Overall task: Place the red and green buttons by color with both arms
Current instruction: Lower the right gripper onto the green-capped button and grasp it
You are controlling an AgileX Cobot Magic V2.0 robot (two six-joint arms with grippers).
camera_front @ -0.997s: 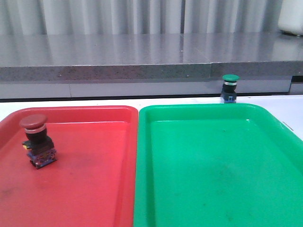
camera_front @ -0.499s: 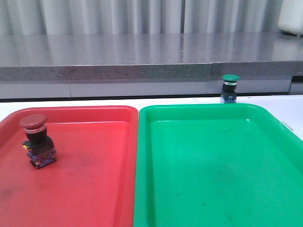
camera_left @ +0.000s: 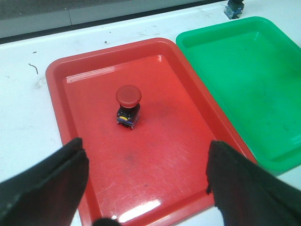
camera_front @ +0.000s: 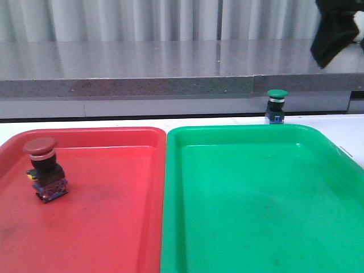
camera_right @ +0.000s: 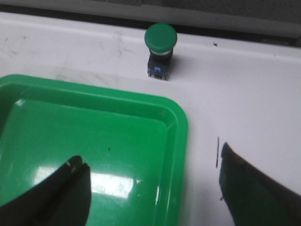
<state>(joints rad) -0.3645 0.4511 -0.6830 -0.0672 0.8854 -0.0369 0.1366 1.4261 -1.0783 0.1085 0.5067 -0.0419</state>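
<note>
The red button (camera_front: 44, 169) (camera_left: 128, 105) stands inside the red tray (camera_front: 114, 227) (camera_left: 155, 155), towards its left side. The green button (camera_front: 276, 106) (camera_right: 160, 49) stands on the white table just behind the green tray (camera_front: 256, 216) (camera_right: 94, 136), outside it. My left gripper (camera_left: 148, 181) hovers open above the near end of the red tray, nothing between its fingers. My right gripper (camera_right: 153, 188) is open and empty over the green tray's far right corner, short of the green button. A dark part of the right arm (camera_front: 335, 28) shows at the top right of the front view.
The two trays lie side by side, rims touching, on a white table (camera_front: 347, 128). A grey stone ledge (camera_front: 170, 74) runs along the back with a wall of curtain behind it. Bare table lies right of the green tray (camera_right: 244, 103).
The right arm has come into the front view at the top right; it was not there before. Both buttons and trays have stayed put.
</note>
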